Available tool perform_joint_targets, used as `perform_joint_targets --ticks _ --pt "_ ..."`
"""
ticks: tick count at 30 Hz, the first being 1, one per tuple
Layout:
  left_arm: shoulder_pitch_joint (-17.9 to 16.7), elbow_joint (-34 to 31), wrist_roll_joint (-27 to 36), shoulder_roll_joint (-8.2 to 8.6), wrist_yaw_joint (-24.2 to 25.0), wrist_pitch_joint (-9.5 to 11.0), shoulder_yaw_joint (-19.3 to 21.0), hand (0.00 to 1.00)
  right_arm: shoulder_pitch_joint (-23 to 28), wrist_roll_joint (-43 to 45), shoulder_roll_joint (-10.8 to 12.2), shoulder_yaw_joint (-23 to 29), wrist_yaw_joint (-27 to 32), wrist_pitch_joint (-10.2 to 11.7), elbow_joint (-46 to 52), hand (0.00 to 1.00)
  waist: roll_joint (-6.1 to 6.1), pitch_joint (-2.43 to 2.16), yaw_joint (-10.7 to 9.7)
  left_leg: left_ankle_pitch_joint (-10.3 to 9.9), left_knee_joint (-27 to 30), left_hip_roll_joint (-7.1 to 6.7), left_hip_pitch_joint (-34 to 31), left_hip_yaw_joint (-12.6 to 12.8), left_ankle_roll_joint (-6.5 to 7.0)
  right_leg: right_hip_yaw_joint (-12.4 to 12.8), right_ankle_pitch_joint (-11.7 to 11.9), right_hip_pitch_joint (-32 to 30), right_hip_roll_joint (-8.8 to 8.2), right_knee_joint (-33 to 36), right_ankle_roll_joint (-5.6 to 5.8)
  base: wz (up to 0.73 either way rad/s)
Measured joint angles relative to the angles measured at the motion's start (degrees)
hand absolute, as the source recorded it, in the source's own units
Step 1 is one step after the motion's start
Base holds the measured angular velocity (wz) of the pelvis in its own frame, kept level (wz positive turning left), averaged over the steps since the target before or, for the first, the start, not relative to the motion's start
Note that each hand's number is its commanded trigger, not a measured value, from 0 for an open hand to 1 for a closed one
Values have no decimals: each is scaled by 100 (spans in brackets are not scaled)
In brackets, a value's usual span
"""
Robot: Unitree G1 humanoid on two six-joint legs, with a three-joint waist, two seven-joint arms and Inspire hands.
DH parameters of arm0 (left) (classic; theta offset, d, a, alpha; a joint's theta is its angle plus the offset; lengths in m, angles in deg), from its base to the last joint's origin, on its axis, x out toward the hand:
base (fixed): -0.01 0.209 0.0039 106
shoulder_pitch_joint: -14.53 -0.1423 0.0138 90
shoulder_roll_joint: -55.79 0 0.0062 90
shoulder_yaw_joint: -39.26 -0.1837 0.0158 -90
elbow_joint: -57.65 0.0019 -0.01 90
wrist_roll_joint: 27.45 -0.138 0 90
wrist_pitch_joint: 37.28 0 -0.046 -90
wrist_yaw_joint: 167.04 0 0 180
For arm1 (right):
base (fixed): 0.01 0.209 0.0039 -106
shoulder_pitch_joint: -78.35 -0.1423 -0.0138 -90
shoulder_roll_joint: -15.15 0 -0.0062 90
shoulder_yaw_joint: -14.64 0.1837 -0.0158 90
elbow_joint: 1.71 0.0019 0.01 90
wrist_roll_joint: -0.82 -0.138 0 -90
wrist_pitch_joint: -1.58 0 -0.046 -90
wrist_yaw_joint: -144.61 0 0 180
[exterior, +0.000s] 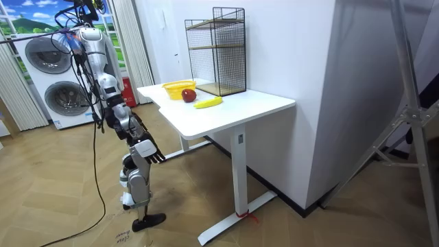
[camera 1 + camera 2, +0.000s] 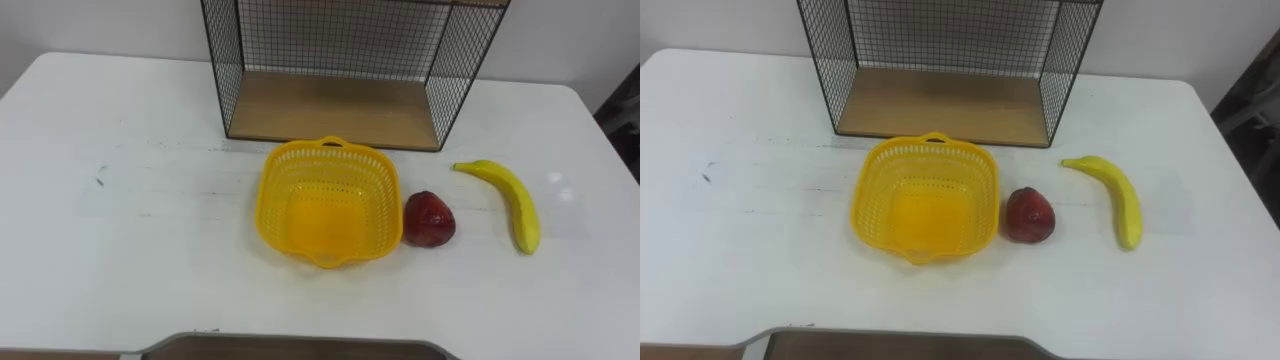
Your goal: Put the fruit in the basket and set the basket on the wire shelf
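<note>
Right of the basket (image 2: 268, 195) sit the red fruit (image 2: 429, 219) and banana (image 2: 514, 198) (lying roughly near-to-far), so they're closer to the right hand (image 1: 148, 150), which hangs relaxed and empty.

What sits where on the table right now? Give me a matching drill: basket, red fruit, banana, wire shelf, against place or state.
Things:
1. basket
2. red fruit
3. banana
4. wire shelf

Places or states:
a. farthest to the robot's right on the table
b. at the back, behind the basket
c. empty, in the middle, in front of the shelf
d. just beside the basket's right wall

Pairs: 1-c; 2-d; 3-a; 4-b
</note>
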Motion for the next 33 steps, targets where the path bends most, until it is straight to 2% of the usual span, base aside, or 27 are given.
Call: perform_joint_targets --ticks 21,28,33 --pt "5 30 6 -3 0 0 1 0 -9 -39 1 6 -3 0 -101 0 5 -6 -1 1 44 -1 6 -83 -1 -89 0 63 -6 -2 0 2" --pt "101 89 13 -4 0 11 0 0 -6 -221 11 2 227 14 -120 0 1 -3 11 2 26 -1 2 -54 -4 -73 0 51 -2 -2 0 -1" --pt "56 117 10 -2 -41 51 7 0 49 -918 36 118 404 -49 -213 0 -1 -1 3 2 3 -1 47 -9 -4 -31 0 56 0 1 0 -5"
